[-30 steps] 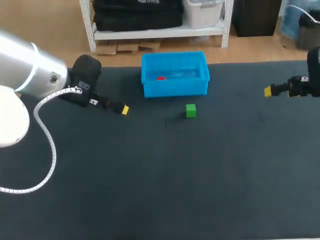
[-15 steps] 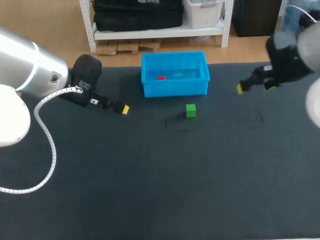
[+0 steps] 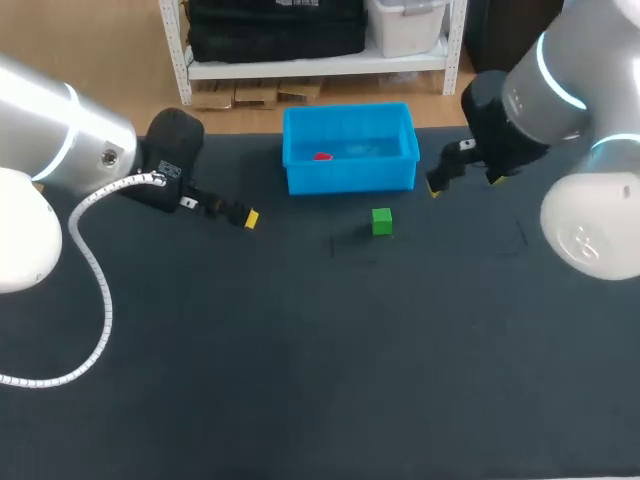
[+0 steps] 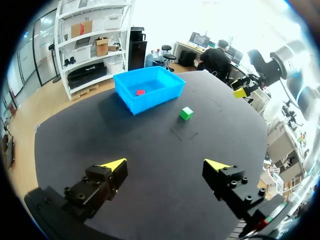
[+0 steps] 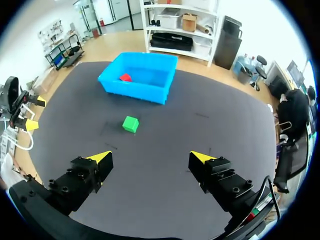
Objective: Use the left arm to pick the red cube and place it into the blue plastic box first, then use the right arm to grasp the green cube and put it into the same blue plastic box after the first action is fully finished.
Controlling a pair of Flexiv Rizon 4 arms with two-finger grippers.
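red cube [image 5: 125, 77] lies in the blue plastic box [image 5: 131, 85]. right gripper [image 5: 150, 157], fingers apart, should centre over the green cube [image 5: 130, 123] on the box's near side, descend straight, then close on opposite faces.

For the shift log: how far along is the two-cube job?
Done: the red cube lies inside the blue plastic box, and the left end effector is open, clear of it. In hand: the right end effector is open and empty. Remaining: the green cube sits on the table before the box.
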